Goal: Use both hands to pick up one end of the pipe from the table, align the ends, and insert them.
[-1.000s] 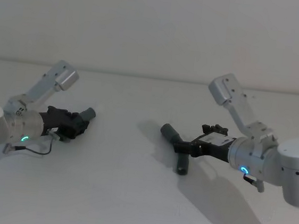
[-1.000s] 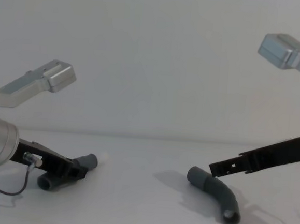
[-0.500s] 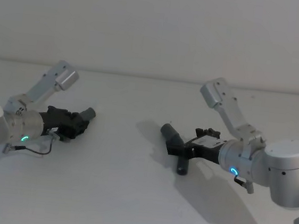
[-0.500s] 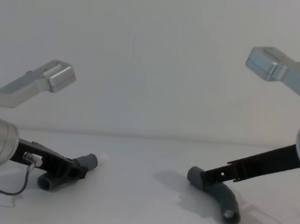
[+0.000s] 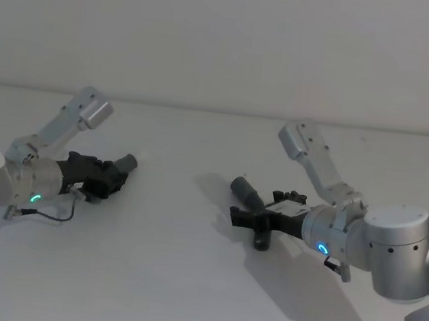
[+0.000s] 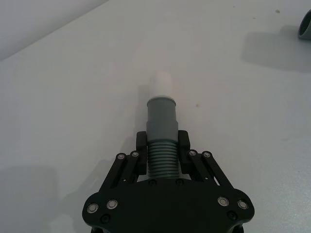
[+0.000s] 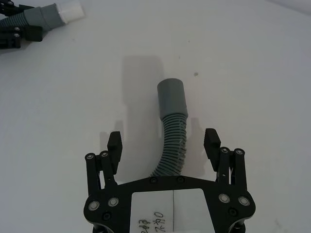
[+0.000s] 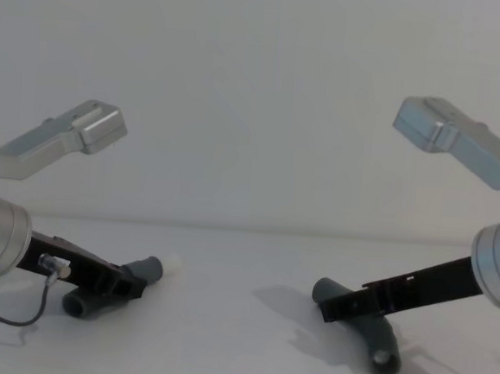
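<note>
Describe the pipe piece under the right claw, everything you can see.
The right pipe piece is a short, curved, dark grey hose, plastic-looking, with a ribbed middle and a smooth wider collar at its end beyond the claw. It lies flat on the white table. The right claw straddles its ribbed middle, open, fingers apart from it.

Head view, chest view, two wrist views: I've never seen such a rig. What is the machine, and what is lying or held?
It is a two-armed robot, each arm ending in a black gripper. Two pictures look out from its head and chest, and two from cameras on its wrists. Before it is a white table with two curved grey hose pieces. The left gripper has its jaws shut on the ribbed middle of the white-tipped piece. The right gripper has its jaws open either side of the plain-socket piece, which lies on the table.
</note>
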### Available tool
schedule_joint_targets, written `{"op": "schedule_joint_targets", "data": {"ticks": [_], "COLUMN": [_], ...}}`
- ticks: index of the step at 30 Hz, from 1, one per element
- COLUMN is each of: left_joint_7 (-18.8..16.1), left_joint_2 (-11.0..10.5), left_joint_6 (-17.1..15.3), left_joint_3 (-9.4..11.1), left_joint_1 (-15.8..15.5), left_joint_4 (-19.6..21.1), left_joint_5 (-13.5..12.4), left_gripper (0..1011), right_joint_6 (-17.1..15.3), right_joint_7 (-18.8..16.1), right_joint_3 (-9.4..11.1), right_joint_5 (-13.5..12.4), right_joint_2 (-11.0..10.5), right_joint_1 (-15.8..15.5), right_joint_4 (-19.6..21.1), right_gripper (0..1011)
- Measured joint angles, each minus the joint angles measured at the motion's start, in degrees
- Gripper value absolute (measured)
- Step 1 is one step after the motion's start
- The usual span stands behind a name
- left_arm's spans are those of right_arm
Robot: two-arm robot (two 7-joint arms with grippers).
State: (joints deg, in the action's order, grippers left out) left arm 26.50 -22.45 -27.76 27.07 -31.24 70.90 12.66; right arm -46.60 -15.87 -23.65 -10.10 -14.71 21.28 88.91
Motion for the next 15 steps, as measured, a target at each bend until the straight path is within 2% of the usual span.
{"op": "schedule_joint_targets", "data": {"ticks": [15], "left_joint_7": [0.0], "left_joint_2": [0.0], "left_joint_6": [0.0], "left_joint_3": [0.0], "left_joint_1": [0.0], "left_joint_4": [0.0], "left_joint_5": [0.0], "left_gripper": [363], "right_joint_6": [-1.3], "right_joint_7": [1.7], "right_joint_3": [0.9], "right_joint_5": [0.4], "right_joint_2": [2.5], "right_joint_1": [-0.5], "right_joint_4": [-1.4], "right_gripper": [1000]}}
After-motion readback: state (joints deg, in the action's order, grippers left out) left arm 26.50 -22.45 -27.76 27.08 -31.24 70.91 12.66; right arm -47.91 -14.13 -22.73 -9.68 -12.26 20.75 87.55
